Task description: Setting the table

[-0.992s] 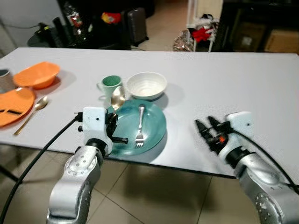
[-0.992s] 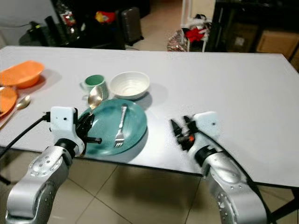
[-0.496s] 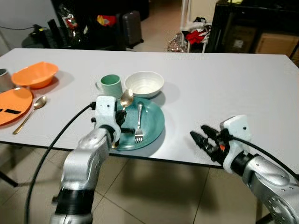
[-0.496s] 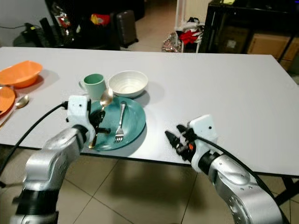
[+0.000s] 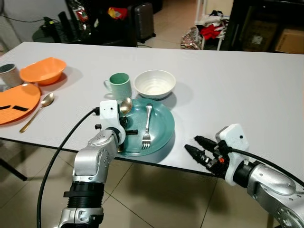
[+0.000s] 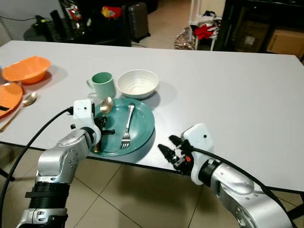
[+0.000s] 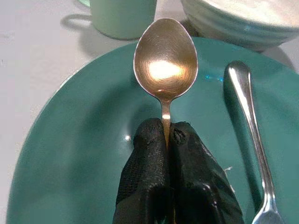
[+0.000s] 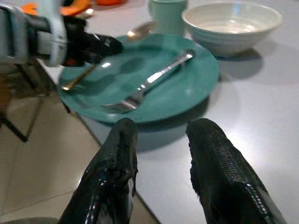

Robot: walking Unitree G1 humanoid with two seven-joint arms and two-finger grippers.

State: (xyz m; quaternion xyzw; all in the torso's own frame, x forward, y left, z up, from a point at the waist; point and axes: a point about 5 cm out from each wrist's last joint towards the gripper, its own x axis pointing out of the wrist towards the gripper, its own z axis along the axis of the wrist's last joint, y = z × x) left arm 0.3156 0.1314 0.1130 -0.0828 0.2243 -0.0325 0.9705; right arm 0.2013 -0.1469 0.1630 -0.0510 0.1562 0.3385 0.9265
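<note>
The left claw [image 7: 167,140] is pinching a gold spoon [image 7: 165,58] by its handle over the teal plate [image 5: 161,137], where a fork [image 5: 147,126] is lying. The right claw [image 8: 161,161] is hovering open at the tabletop [image 5: 237,90] edge. Spoon placement appears unfinished.

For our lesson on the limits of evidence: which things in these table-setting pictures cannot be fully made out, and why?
- Spoon: the handle's lower part is hidden by the left gripper in the left wrist view.
- Orange plate: cut off by the left eye view's edge.
- Grey cup: partly cut off there; contents unseen.
- Clutter beyond the table: too small to identify.
</note>
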